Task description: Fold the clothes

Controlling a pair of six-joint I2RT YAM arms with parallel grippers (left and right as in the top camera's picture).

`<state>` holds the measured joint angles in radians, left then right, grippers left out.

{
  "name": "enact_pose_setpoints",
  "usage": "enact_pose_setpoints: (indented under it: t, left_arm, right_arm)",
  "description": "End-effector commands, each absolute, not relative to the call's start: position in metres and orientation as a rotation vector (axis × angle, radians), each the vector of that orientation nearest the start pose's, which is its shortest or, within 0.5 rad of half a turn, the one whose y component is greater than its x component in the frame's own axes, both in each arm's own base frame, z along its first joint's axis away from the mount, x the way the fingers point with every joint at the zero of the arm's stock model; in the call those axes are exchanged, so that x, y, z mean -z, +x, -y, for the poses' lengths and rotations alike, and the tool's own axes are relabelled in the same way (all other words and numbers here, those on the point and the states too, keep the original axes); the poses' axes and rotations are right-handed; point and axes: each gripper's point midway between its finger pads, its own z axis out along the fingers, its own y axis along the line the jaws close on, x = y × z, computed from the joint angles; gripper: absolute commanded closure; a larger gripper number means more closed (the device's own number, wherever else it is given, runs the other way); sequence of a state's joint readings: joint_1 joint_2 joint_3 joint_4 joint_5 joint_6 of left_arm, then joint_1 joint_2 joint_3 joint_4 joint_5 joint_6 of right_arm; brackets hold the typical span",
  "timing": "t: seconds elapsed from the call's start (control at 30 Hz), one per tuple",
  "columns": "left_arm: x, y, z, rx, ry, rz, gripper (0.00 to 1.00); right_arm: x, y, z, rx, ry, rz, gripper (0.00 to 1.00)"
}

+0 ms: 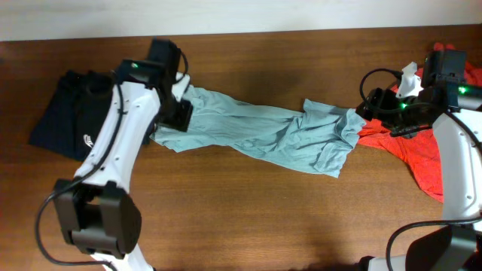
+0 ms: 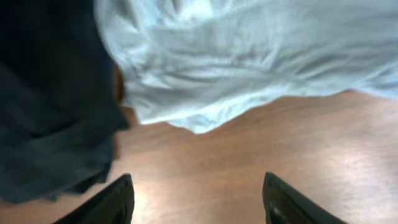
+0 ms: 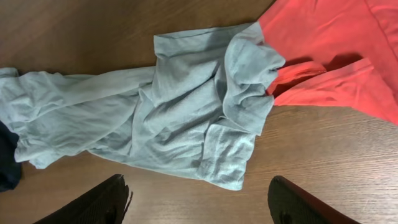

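Observation:
The pale grey-blue T-shirt lies crumpled and stretched across the middle of the table. It also shows in the left wrist view and the right wrist view. The navy T-shirt lies at the left, next to it. The red T-shirt lies at the right, its edge under the grey-blue one. My left gripper is open and empty, over the shirt's left end. My right gripper is open and empty, at the shirt's right end.
The brown wooden table runs to a pale wall at the back. Bare wood lies in front of the shirts. Black cables loop at the right arm.

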<state>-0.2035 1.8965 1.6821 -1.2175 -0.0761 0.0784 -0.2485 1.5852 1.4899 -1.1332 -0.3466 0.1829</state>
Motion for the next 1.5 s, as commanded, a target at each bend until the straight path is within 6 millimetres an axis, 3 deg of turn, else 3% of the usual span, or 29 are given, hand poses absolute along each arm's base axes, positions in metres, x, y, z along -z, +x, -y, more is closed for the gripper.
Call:
enact_pose_setpoints:
  t: [0.0, 0.17, 0.33, 0.6, 0.77, 0.8, 0.97, 1.03, 1.13, 1.2, 1.33, 1.37, 1.47]
  left_arm:
    - [-0.084, 0.373, 0.068, -0.068, 0.435, -3.034, 0.34]
    - [-0.056, 0.382, 0.062, -0.125, 0.463, -2.971, 0.37]
    - [-0.051, 0.4, 0.058, -0.189, 0.469, -2.903, 0.44]
    - [-0.023, 0.38, 0.069, -0.067, 0.54, -3.016, 0.49]
    - [-0.024, 0.385, 0.069, -0.073, 0.585, -2.987, 0.51]
    - [-0.024, 0.388, 0.069, -0.078, 0.583, -2.975, 0.55]
    - [-0.026, 0.401, 0.067, -0.122, 0.567, -2.928, 0.96]
    - [-0.03, 0.402, 0.062, -0.161, 0.563, -2.927, 1.0]
    - [-0.05, 0.407, 0.054, -0.237, 0.548, -2.932, 1.0]
    - [-0.075, 0.415, 0.052, -0.268, 0.487, -2.92, 1.0]
    - [-0.145, 0.435, 0.057, -0.244, 0.429, -2.829, 1.0]
    - [-0.186, 0.445, 0.059, -0.234, 0.409, -2.758, 1.0]
    - [-0.215, 0.45, 0.06, -0.228, 0.396, -2.709, 0.99]
  right_arm:
    - [-0.188, 0.357, 0.032, -0.442, 0.508, -2.718, 0.23]
    - [-0.188, 0.357, 0.032, -0.442, 0.508, -2.719, 0.23]
    - [-0.188, 0.357, 0.032, -0.442, 0.508, -2.719, 0.23]
    - [-0.187, 0.356, 0.032, -0.442, 0.51, -2.721, 0.23]
    - [-0.187, 0.356, 0.032, -0.442, 0.51, -2.721, 0.23]
    - [-0.187, 0.356, 0.032, -0.442, 0.509, -2.722, 0.23]
    - [-0.187, 0.356, 0.032, -0.442, 0.51, -2.722, 0.23]
    - [-0.187, 0.356, 0.032, -0.442, 0.51, -2.723, 0.23]
    - [-0.187, 0.356, 0.032, -0.442, 0.51, -2.722, 0.23]
    - [-0.187, 0.356, 0.032, -0.442, 0.51, -2.722, 0.23]
    - [-0.187, 0.356, 0.032, -0.442, 0.51, -2.722, 0.23]
    - [-0.184, 0.356, 0.032, -0.444, 0.513, -2.729, 0.23]
    - [-0.175, 0.355, 0.032, -0.448, 0.523, -2.752, 0.23]
